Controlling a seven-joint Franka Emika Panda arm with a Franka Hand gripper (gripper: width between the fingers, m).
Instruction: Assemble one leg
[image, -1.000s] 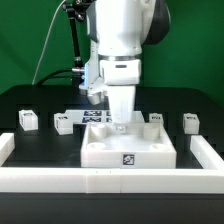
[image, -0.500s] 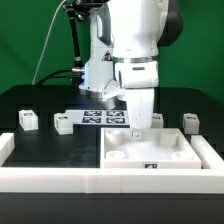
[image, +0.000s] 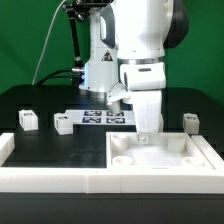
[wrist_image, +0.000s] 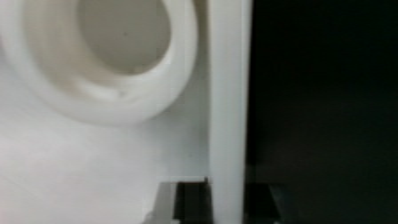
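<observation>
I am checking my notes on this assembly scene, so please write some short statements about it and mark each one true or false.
1. The large flat white square panel lies by the white wall, toward the exterior view's right. True.
2. The pincer holds a small white block high in the air. False: it is low, at the panel's far edge.
3. Two small white tagged leg blocks stand on the black table at the exterior view's left. True.
4. A leg block stands in one of the panel's round sockets. False: the sockets in view are empty.
</observation>
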